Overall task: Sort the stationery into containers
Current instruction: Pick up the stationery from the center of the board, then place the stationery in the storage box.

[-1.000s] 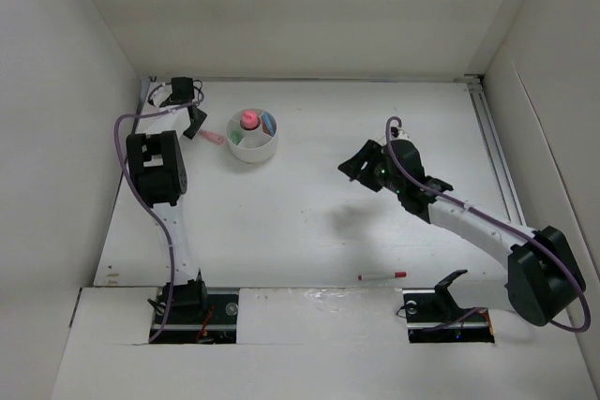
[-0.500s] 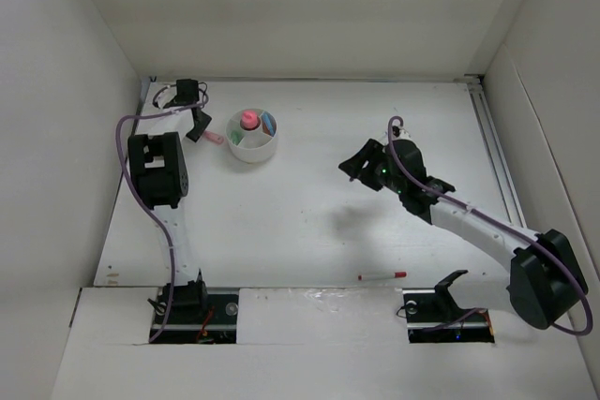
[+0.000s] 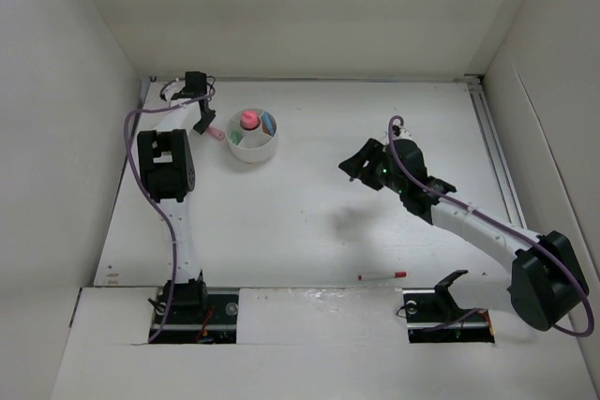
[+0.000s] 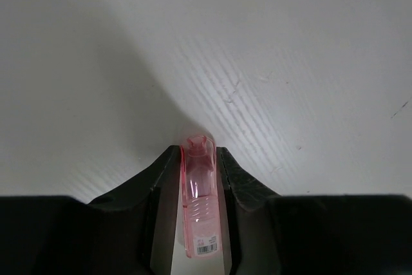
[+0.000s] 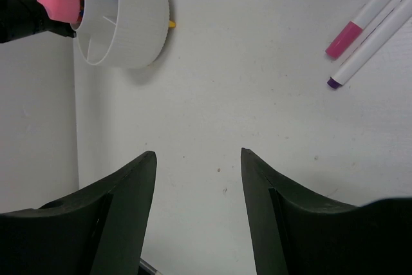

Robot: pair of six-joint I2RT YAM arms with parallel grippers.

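Your left end effector point(image 4: 198, 154) is closed on a clear pink case point(image 4: 200, 210). The case lies lengthwise between the fingers point(image 4: 235, 181), with its rounded end poking just past their tips. From above, this sits at the far left of the desk point(image 3: 309, 231), just beside the white cup point(image 3: 255, 152). The main risk is the grip itself: the case looks like smooth plastic held only along its narrow sides, so it may slide out or swing downward as you lift. I cannot tell whether it is clear of the desk, so a sideways move now could drag it. The cup is so near that a low carry would likely strike its wall and push it, since it looks light. Inside, a pink-topped piece point(image 3: 248, 120) stands up in one section, and the case could catch on it or on a divider and end up across the rim. Your right end effector point(image 5: 198, 201) hangs open and empty over the middle of the desk, apart from the pens point(image 5: 367, 20) lying there. Keep it out of the left arm's way.
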